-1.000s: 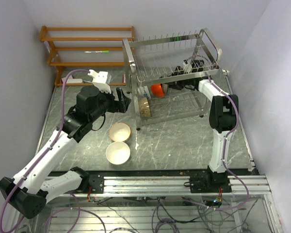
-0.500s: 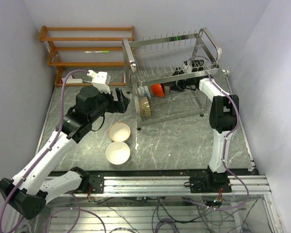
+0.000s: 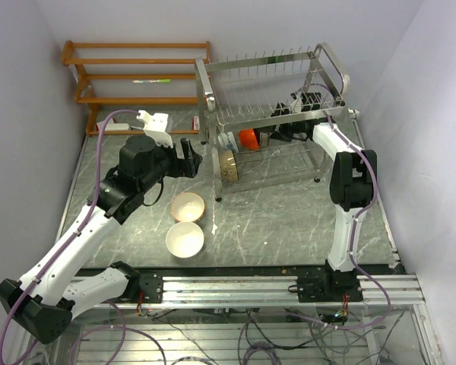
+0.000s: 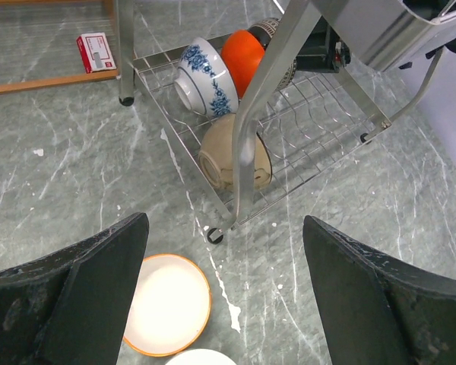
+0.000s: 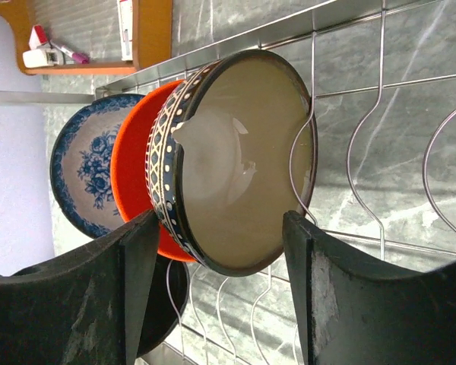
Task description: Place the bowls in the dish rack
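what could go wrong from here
The right gripper sits open inside the lower tier of the rack; backing out could snag wires and drag the rack.
The dark bowl leans on the red bowl; a nudge might topple it.
The left gripper, open wide, could clip the rack reaching the tan bowl.

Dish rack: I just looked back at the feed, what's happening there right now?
Four bowls stand in the lower tier of the dish rack: the blue-and-white bowl, red-orange bowl, dark patterned bowl and olive-brown bowl. The right gripper is open inside the rack at the dark patterned bowl. The left gripper hovers open by the rack's left end. The cream-tan bowl and white bowl sit on the table, not yet loaded.
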`<action>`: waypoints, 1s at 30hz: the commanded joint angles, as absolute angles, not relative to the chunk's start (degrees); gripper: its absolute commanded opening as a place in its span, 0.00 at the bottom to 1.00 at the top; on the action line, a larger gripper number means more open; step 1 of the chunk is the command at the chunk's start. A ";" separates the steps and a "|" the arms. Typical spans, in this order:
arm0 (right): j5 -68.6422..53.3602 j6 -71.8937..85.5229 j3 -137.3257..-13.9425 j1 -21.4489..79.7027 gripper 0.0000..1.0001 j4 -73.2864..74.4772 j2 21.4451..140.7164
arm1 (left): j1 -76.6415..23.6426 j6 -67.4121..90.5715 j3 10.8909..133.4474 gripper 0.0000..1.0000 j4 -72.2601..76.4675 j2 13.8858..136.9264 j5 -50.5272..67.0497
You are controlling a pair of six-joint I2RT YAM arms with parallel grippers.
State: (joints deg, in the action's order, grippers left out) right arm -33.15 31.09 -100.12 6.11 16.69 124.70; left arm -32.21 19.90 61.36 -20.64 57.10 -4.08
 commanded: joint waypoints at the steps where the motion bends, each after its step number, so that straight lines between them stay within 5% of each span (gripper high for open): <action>1: -21.25 28.32 -99.35 3.16 0.64 16.41 124.19 | -32.69 18.53 62.97 0.93 -20.81 57.21 -5.54; 30: -48.49 21.64 -91.22 2.15 0.73 2.13 127.89 | -32.69 15.79 62.62 0.93 -21.31 57.76 -6.24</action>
State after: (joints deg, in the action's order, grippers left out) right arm -43.99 22.52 -93.58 4.73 5.37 125.49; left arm -32.21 16.91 61.39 -21.37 58.13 -5.19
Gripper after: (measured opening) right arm 0.731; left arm 0.934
